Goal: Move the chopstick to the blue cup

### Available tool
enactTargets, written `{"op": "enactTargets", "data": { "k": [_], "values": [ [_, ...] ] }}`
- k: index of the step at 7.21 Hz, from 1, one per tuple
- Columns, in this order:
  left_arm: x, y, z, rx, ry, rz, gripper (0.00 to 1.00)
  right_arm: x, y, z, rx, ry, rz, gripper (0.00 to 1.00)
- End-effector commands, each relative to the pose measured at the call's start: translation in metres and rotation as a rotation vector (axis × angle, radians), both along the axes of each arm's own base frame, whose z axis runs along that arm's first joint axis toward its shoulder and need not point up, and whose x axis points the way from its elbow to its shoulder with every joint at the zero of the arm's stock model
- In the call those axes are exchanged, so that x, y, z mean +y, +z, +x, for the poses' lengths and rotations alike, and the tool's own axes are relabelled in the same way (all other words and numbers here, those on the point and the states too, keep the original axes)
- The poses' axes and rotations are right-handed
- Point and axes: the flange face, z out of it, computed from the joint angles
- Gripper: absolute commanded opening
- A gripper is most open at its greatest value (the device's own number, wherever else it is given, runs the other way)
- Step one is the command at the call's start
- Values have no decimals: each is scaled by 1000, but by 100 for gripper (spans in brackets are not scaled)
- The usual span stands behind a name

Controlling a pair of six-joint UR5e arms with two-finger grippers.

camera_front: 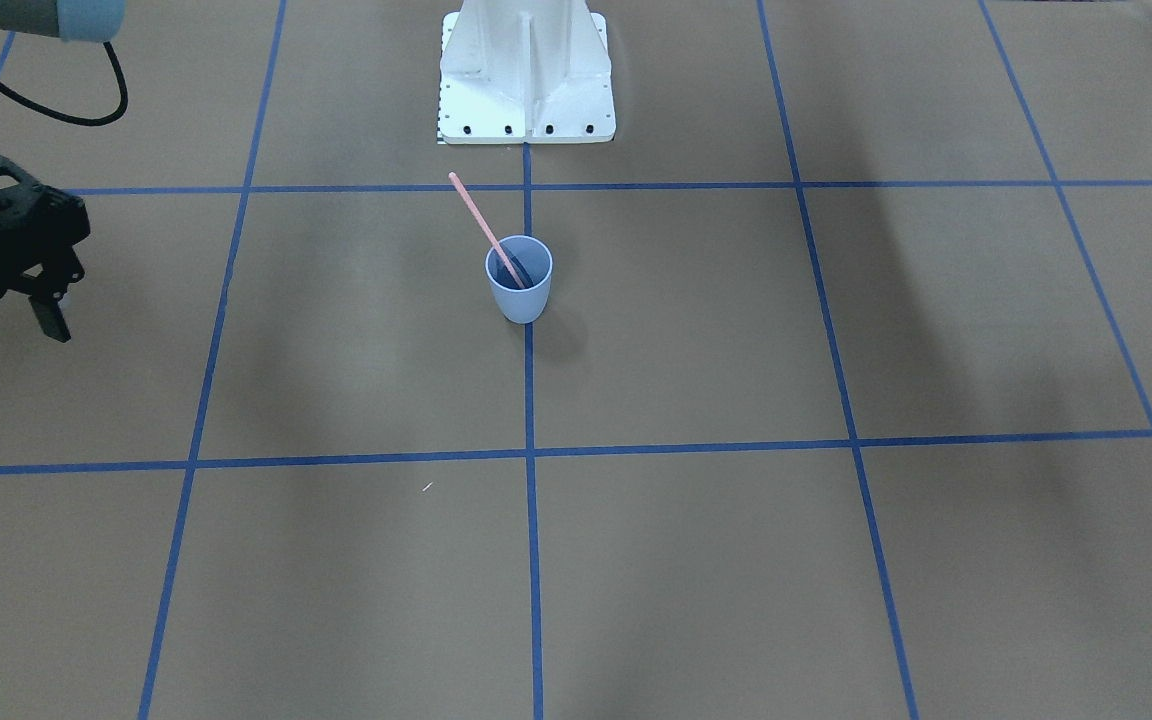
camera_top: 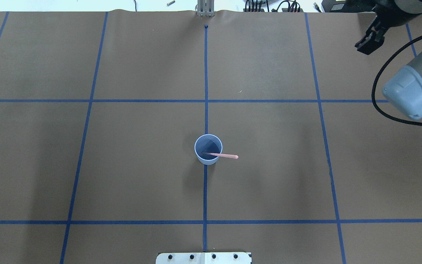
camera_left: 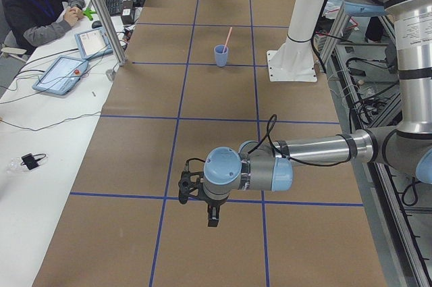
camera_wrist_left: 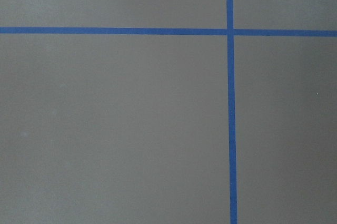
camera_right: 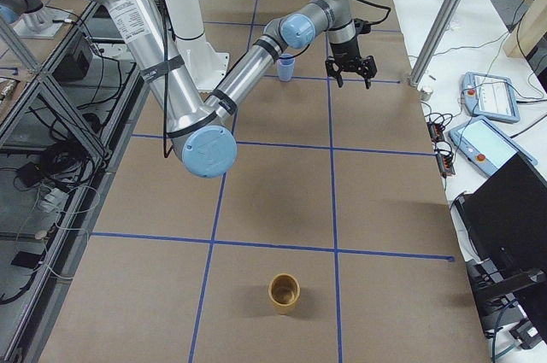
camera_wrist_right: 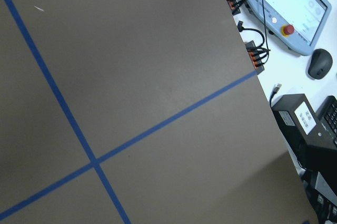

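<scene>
The blue cup point(camera_front: 519, 285) stands upright on the centre tape line, also in the overhead view point(camera_top: 208, 150) and the side views point(camera_left: 221, 56) point(camera_right: 285, 68). One pale pink chopstick point(camera_front: 481, 222) leans inside it, its upper end sticking out past the rim toward the robot's right point(camera_top: 227, 156). My right gripper point(camera_front: 1, 370) hangs open and empty, far off to the cup's right near the table's far edge point(camera_top: 369, 41) point(camera_right: 352, 79). My left gripper point(camera_left: 202, 202) shows only in the exterior left view, far from the cup; I cannot tell its state.
The white robot base point(camera_front: 526, 80) stands just behind the cup. A yellow-brown cup point(camera_right: 284, 293) stands at the table's right end. An operator point(camera_left: 34, 3) sits at a side desk with tablets point(camera_left: 64, 74). Blue tape lines point(camera_top: 206, 91) grid the brown table.
</scene>
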Motion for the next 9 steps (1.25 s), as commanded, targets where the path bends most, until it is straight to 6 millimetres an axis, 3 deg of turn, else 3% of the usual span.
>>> {"op": "enactTargets", "data": {
  "k": [1,2,3,5,6,7,8,9],
  "values": [
    [-1,-4,0,-2,0,7,98,-30,70,64,78,136,-120,100],
    [-1,-3,0,-2,0,4,98,-35,119,105,57,183,-233,100],
    [-3,-9,2,1,6,-21,98,-24,157,152,-16,223,-335,100],
    [0,-51,6,-5,25,-72,98,50,274,207,-67,285,-573,100],
    [0,-52,6,-5,25,-71,98,86,316,230,-64,331,-656,100],
    [-1,-53,6,-7,25,-68,98,118,347,248,-67,370,-723,100],
    [-1,-53,6,-7,26,-65,98,135,358,265,-86,407,-750,100],
    [-2,-54,6,-7,26,-62,98,147,372,266,-102,410,-789,100]
  ]
}}
